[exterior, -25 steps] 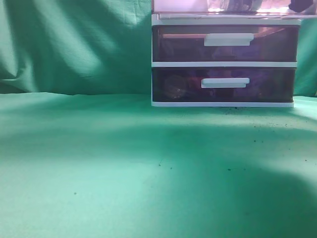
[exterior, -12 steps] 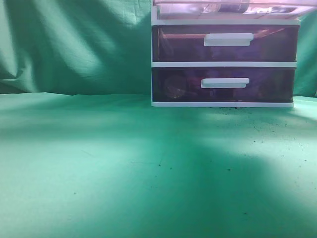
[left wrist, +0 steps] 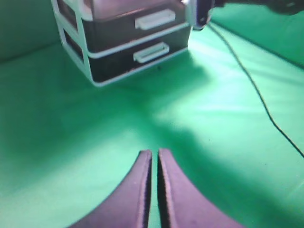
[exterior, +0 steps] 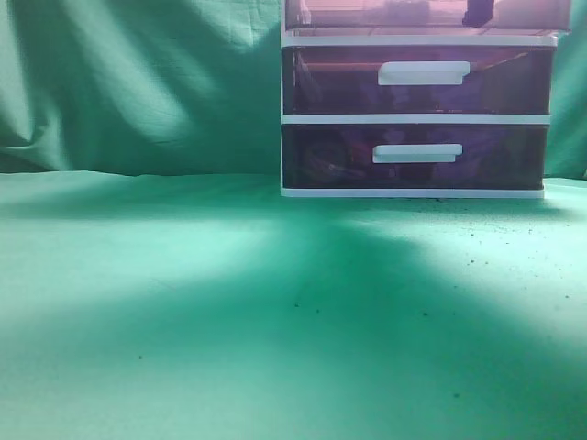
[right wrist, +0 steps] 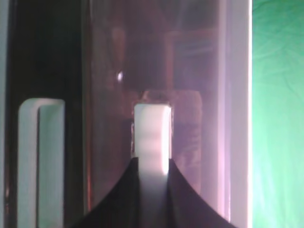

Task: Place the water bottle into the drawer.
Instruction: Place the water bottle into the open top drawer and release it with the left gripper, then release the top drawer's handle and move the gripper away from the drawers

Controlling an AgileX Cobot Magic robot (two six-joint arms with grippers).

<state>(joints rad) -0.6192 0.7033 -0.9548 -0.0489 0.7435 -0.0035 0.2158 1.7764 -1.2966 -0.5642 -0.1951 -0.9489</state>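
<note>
The water bottle does not show clearly in any view. The drawer unit (exterior: pixel 417 119) stands at the back right of the green cloth, with dark tinted drawers and white handles. Its top drawer (exterior: pixel 385 16) is cut off by the frame's upper edge. My right gripper (exterior: pixel 477 11) is at that drawer's front. In the right wrist view my right gripper (right wrist: pixel 152 164) is shut on the top drawer's white handle (right wrist: pixel 152 133). My left gripper (left wrist: pixel 155 154) is shut and empty, held above the cloth well in front of the unit (left wrist: pixel 123 42).
The middle drawer's handle (exterior: pixel 424 72) and the bottom drawer's handle (exterior: pixel 417 153) face me, both drawers closed. A black cable (left wrist: pixel 251 85) trails across the cloth on the right. Green cloth hangs behind the unit.
The top drawer has moved back toward the cabinet: earlier I saw its pale underside, now its tinted front with the right gripper on it. The shadow on the cloth has shifted.
</note>
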